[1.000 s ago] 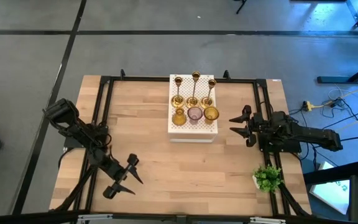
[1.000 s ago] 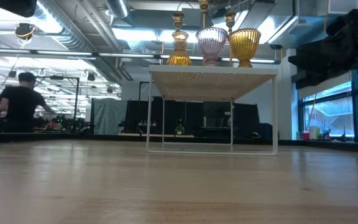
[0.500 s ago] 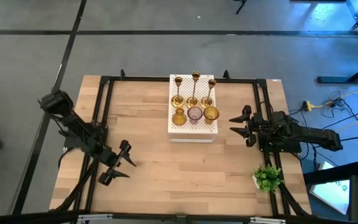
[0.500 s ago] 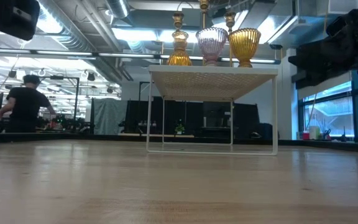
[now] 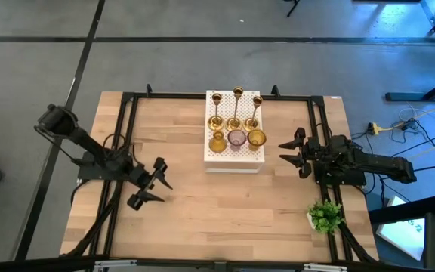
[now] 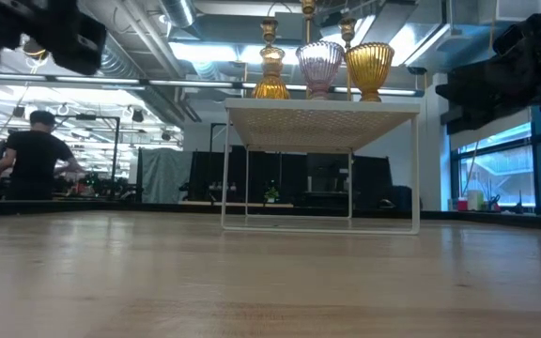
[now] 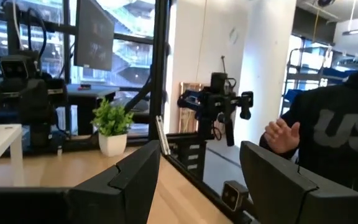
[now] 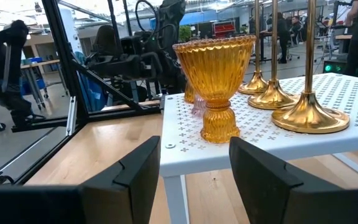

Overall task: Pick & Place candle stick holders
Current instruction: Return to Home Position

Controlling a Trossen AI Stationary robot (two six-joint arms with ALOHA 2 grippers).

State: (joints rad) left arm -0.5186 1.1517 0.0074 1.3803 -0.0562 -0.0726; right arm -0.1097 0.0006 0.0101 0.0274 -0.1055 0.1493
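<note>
Hanging empty and spread wide, the left gripper (image 5: 151, 183) sits well apart from the white perforated shelf (image 5: 232, 162), where three slim brass candlesticks (image 5: 236, 113) and three amber and pink goblet-shaped glass holders (image 5: 236, 139) stand (all placed, seemingly). The right gripper (image 5: 285, 152), likewise gaping and empty, waits near the shelf. Homing looks to be the step in hand; the next move calls for retracting clear of the shelf.

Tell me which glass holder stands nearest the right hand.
The wide amber goblet at the right end of the shelf, beside the right hand; the pink one stands mid-row and the slimmer amber one at the far end.
</note>
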